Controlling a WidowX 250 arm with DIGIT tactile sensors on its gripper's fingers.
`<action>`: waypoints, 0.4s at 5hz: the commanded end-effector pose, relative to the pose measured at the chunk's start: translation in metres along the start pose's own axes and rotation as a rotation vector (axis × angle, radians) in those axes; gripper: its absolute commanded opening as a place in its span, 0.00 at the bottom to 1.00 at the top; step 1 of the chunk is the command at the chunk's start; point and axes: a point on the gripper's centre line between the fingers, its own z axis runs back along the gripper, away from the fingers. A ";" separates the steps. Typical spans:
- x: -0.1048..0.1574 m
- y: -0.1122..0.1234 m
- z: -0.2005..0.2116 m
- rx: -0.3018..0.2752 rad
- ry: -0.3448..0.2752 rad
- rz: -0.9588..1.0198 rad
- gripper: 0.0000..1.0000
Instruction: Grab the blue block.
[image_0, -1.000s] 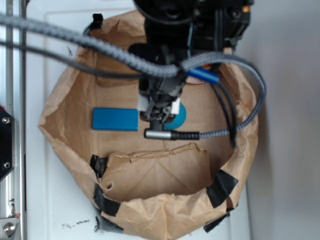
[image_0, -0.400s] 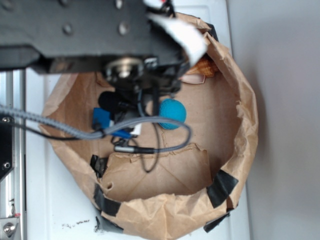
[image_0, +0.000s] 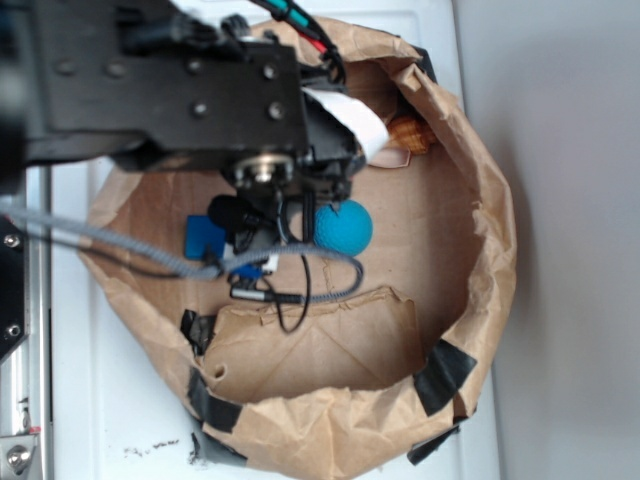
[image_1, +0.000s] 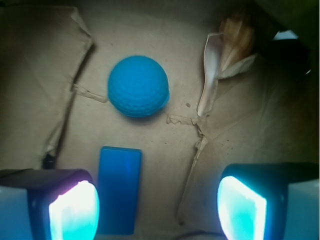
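The blue block (image_1: 119, 189) lies flat on the brown paper floor, lengthwise between my jaws and close to the left finger (image_1: 72, 211). In the exterior view only its left end (image_0: 203, 238) shows beside the arm. My gripper (image_1: 157, 210) is open, jaws wide apart, low over the paper and holding nothing; the right finger (image_1: 242, 206) stands well clear of the block. In the exterior view the gripper (image_0: 262, 250) is mostly hidden under the arm. A round dimpled teal-blue ball (image_1: 138, 86) sits just beyond the block's far end, also seen in the exterior view (image_0: 343, 227).
All lies inside a crumpled brown paper bag with raised walls (image_0: 490, 250) taped in black. A torn paper flap (image_1: 210, 75) and a brown object (image_0: 410, 132) sit at the far right. Grey cables (image_0: 120, 245) hang across the bag's left side.
The arm has swung left from over the ball to over the block and come lower. The ball is now uncovered and most of the block is hidden under the arm.
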 end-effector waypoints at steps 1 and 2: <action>-0.015 0.004 -0.021 -0.033 -0.010 0.009 1.00; -0.025 -0.001 -0.028 -0.028 0.012 0.040 1.00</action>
